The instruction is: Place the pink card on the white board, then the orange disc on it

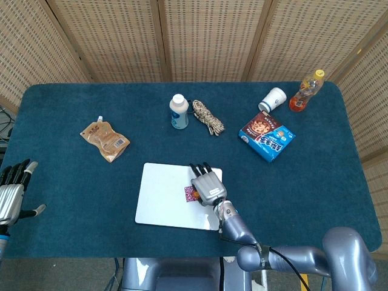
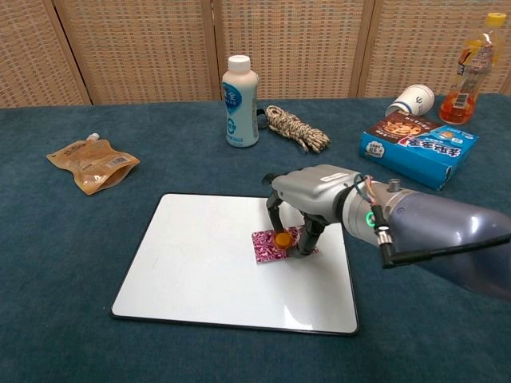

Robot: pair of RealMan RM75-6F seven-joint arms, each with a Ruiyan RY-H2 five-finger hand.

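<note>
The white board [image 2: 200, 263] [image 1: 163, 194] lies flat at the table's front centre. The pink card [image 2: 267, 246] [image 1: 189, 194] rests on its right half, partly covered by my right hand. That right hand [image 2: 307, 199] [image 1: 207, 184] hangs over the card and pinches the small orange disc [image 2: 283, 238] between thumb and finger, just above or touching the card. The head view only partly hides the disc under the hand. My left hand [image 1: 12, 193] stays at the table's far left edge, fingers spread, holding nothing.
A brown pouch [image 2: 93, 164] lies at the left. Behind the board are a white bottle [image 2: 240, 101] and a rope bundle [image 2: 297, 128]. A blue box [image 2: 417, 142], a tipped paper cup [image 2: 411, 100] and an orange drink bottle [image 2: 468, 69] occupy the back right.
</note>
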